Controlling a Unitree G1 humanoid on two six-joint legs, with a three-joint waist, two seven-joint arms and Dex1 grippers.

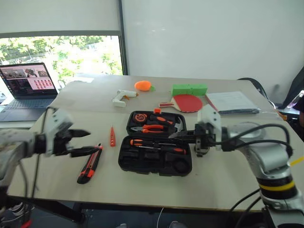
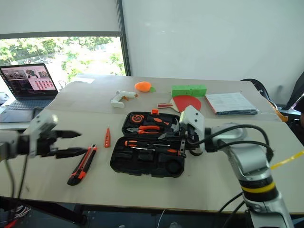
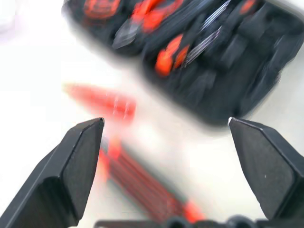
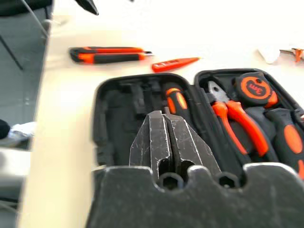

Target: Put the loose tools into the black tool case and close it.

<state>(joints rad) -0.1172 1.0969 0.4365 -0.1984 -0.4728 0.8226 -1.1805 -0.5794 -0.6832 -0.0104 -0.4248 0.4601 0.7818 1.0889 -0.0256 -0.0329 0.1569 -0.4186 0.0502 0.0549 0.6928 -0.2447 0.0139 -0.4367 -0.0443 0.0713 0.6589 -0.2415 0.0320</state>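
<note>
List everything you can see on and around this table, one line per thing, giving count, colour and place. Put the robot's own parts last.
tool case: one, black, open at table centre, tools slotted inside
utility knife: one, black and orange, on the table left of the case
pointed piece: one, orange, between knife and case
glue gun: one, white, behind the case
paddle: one, red, behind the case
block: one, green, behind the paddle
round object: one, orange, far side
papers: one stack, white, far right
laptop: one, open, far left
left hand: open, above the knife
right hand: shut, empty, above the case
</note>
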